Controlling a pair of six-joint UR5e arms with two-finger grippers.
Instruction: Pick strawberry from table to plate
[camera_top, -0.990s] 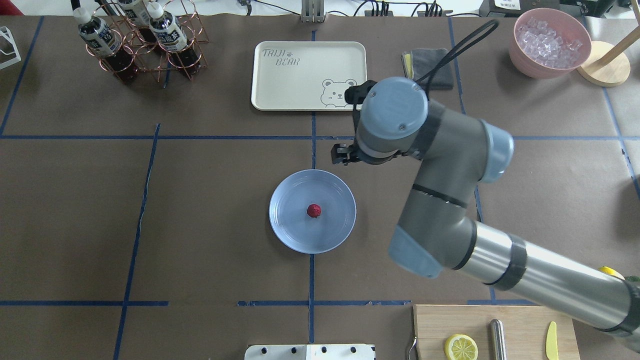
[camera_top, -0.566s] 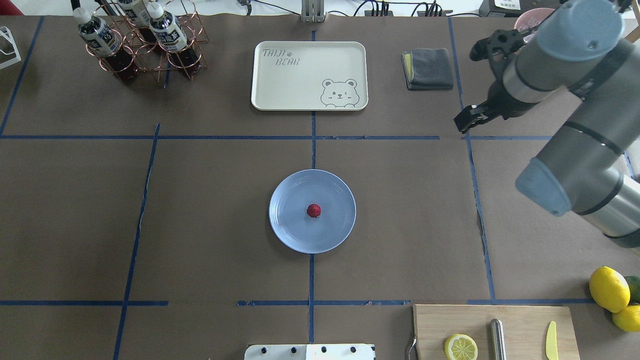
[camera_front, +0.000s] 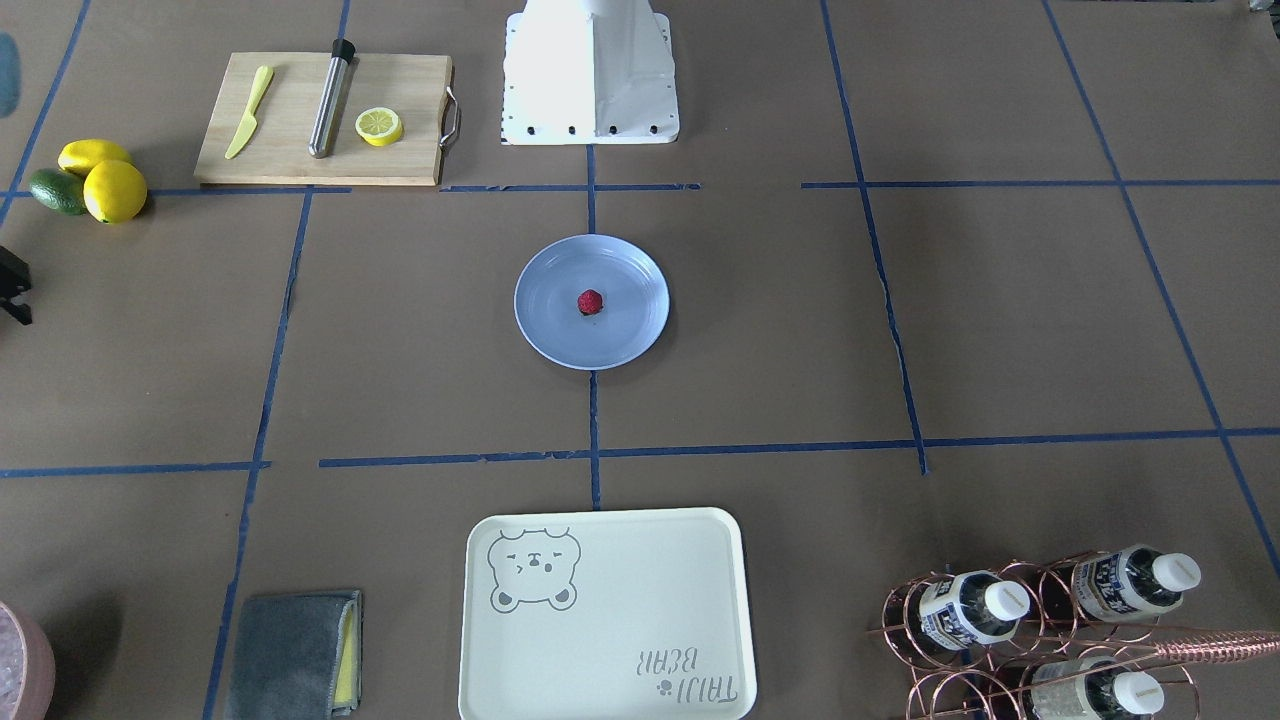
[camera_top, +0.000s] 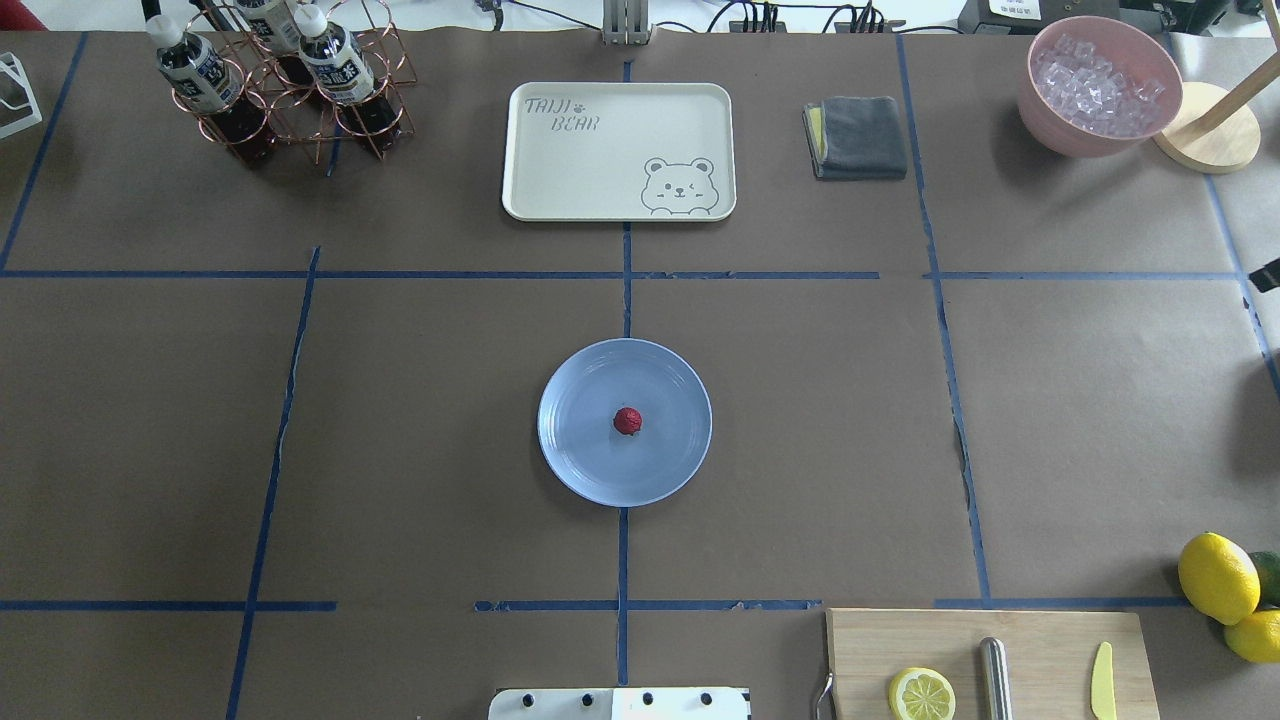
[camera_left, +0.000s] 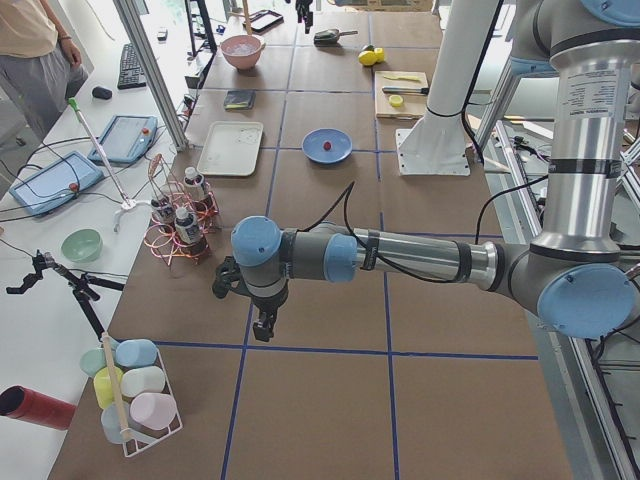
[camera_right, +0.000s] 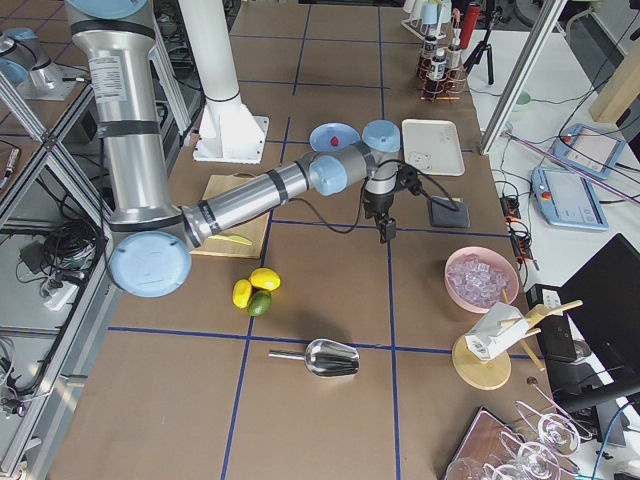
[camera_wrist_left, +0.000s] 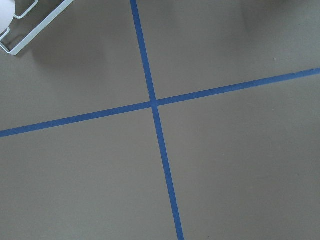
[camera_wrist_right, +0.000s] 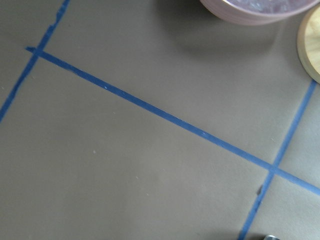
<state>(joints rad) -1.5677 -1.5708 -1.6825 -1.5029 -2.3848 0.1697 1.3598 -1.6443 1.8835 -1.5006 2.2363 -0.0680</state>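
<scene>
1. Strawberry (camera_top: 627, 421) lies at the middle of the plate (camera_top: 585, 455), touching it. It is well apart from both grippers, which sit out toward opposite ends of the table (camera_top: 420, 400).
2. Right gripper (camera_right: 385, 234) hangs fingers-down over bare table. The plate is well off to one side of it and a pink bowl (camera_right: 483, 278) of ice is off to the other.
3. The whole right gripper shows only in the side camera, small and dark. Fingers are apart.
4. The overhead and front-facing views cut the right gripper at the frame edge, so only a black sliver shows.
5. The right wrist camera's frame misses the fingers. Below it is blue tape (camera_wrist_right: 150, 107) on brown paper. The bowl's rim is cut off at the top and a wooden disc (camera_wrist_right: 311, 45) at the right edge.
6. Left gripper (camera_left: 263, 328) hangs fingers-down over the table, with a wire rack (camera_left: 130, 400) of pastel cups near it.
7. The left gripper shows only in the side camera. Fingers are apart.
8. The left wrist camera looks down on a tape crossing. One corner of the white wire rack is cut off at the top left, and the fingers are outside the frame.
</scene>
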